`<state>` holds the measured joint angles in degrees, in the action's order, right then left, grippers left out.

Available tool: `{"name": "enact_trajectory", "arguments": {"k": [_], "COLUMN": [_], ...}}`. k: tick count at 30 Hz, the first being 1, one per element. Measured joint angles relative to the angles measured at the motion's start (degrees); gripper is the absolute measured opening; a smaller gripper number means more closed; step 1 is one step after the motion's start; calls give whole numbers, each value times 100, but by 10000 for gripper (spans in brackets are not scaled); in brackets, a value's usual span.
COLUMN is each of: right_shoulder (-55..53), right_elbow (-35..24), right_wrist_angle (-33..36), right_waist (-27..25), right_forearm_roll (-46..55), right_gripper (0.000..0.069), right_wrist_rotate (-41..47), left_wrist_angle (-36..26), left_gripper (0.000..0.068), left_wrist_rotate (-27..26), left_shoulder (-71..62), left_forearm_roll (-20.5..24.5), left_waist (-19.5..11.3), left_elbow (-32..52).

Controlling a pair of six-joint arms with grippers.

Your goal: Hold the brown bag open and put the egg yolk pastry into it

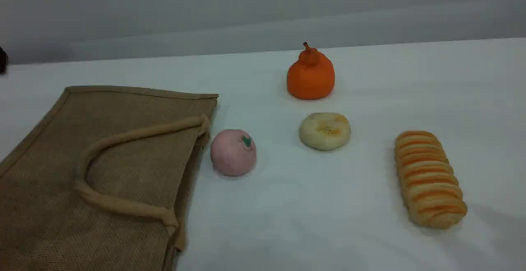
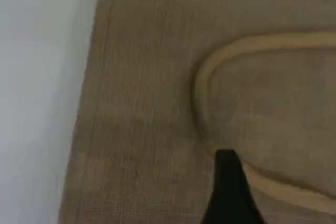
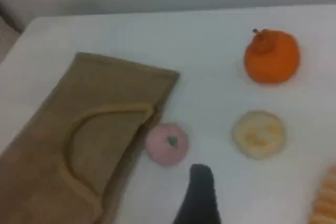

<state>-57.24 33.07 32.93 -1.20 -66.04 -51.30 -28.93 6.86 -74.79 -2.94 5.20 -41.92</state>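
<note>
The brown bag (image 1: 61, 160) lies flat at the table's left, one rope handle (image 1: 123, 137) looped on top, its mouth edge facing right. The egg yolk pastry (image 1: 324, 131) sits alone near the middle, well right of the bag. Only a dark bit of my left arm enters the scene view, at its left edge. My left gripper (image 2: 227, 157) hovers well above the bag (image 2: 136, 103) by the handle loop (image 2: 202, 85); only one dark fingertip shows, and nothing is in it. My right gripper (image 3: 199, 174) hangs high over the table, near the pastry (image 3: 259, 134) and the bag (image 3: 79, 129), holding nothing.
A pink ball (image 1: 233, 152) with a green mark rests right beside the bag's mouth edge. An orange pear-shaped piece (image 1: 310, 75) stands behind the pastry. A long orange-striped bread (image 1: 429, 178) lies at the right. The table's far edge meets a grey wall.
</note>
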Motion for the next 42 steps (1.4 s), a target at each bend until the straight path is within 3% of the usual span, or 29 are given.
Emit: {"name": "enact_trajectory", "arguments": {"k": [4, 14, 18, 33, 42], "right_shoulder": [-519, -1233, -1306, -1319, -1319], "right_elbow": [0, 0, 0, 0, 0], "right_wrist_angle": [0, 110, 103, 41, 36], "right_waist": [0, 0, 0, 0, 0], "right_forearm_roll": [-746, -1816, -1837, -1907, -1907], "right_gripper": [531, 531, 531, 531, 531], "right_wrist_rotate": [-641, -1700, -1798, -1844, -1847], "left_wrist_angle": [259, 2, -206, 404, 412], "left_gripper": [417, 417, 417, 405, 405], "left_wrist_rotate": [15, 129, 129, 437, 437], "left_shoulder": [-705, -2231, -2811, -3779, -4140], "left_forearm_roll": [0, 0, 0, 0, 0], "left_waist": [0, 0, 0, 0, 0], "left_elbow": [-154, -1130, -1385, -1440, -1749]}}
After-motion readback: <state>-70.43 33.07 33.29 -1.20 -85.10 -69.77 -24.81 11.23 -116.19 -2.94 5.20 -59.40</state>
